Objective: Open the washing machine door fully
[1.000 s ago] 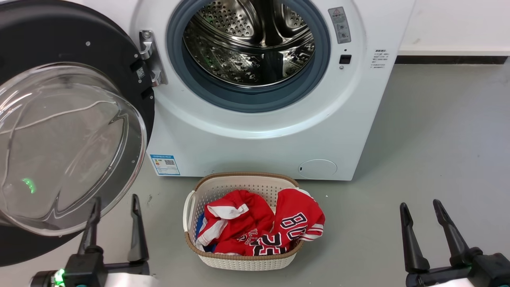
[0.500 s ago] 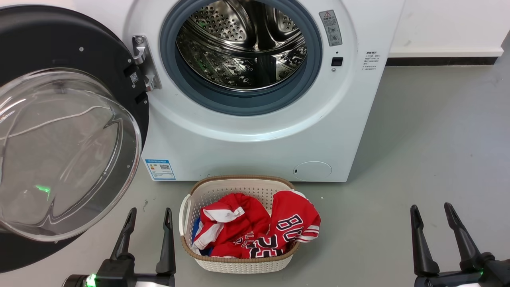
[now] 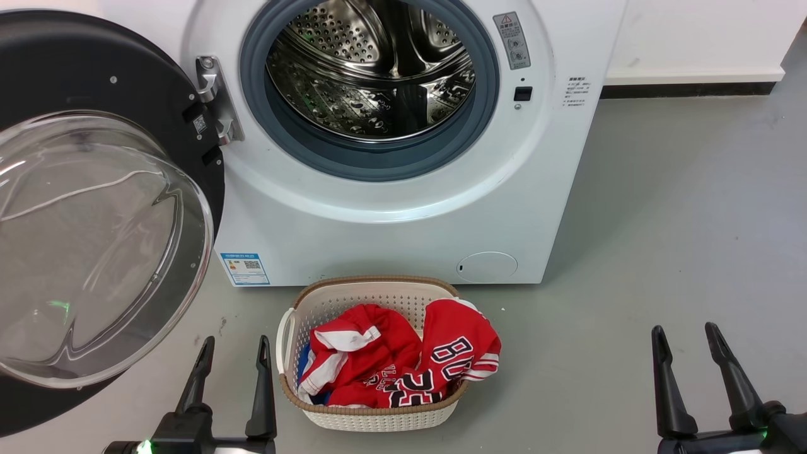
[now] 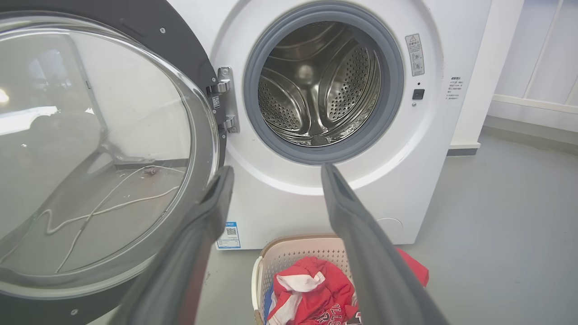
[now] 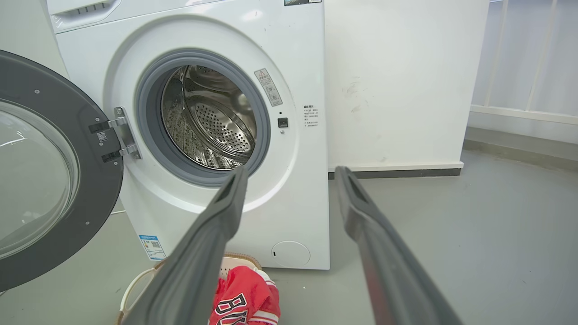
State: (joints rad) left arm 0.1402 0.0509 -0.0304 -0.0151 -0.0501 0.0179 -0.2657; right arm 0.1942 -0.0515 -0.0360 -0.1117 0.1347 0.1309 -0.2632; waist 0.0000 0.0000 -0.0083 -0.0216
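Observation:
The washing machine (image 3: 391, 221) is a white front-loader with its steel drum exposed. Its washing machine door (image 3: 126, 69), a black disc with a bulging glass bowl, hangs swung out on the left hinge, facing me. My left gripper (image 3: 235, 345) is open and empty, low between the door's lower edge and the basket, touching neither. At the lower right my right gripper (image 3: 685, 331) is open above bare floor. The left wrist view shows the left gripper (image 4: 275, 168) spread before the door (image 4: 90, 149) and the drum. The right gripper (image 5: 291, 170) faces the machine (image 5: 298, 67).
A cream laundry basket (image 3: 378, 280) holding red jerseys (image 3: 403, 359) stands on the grey floor directly before the machine. A white wall (image 3: 693, 38) with a dark skirting runs to the machine's right. Open floor lies to the right.
My left gripper has drawn back to the right, from under the door's glass bowl to beside the basket. The head camera has shifted slightly. The door stays swung open.

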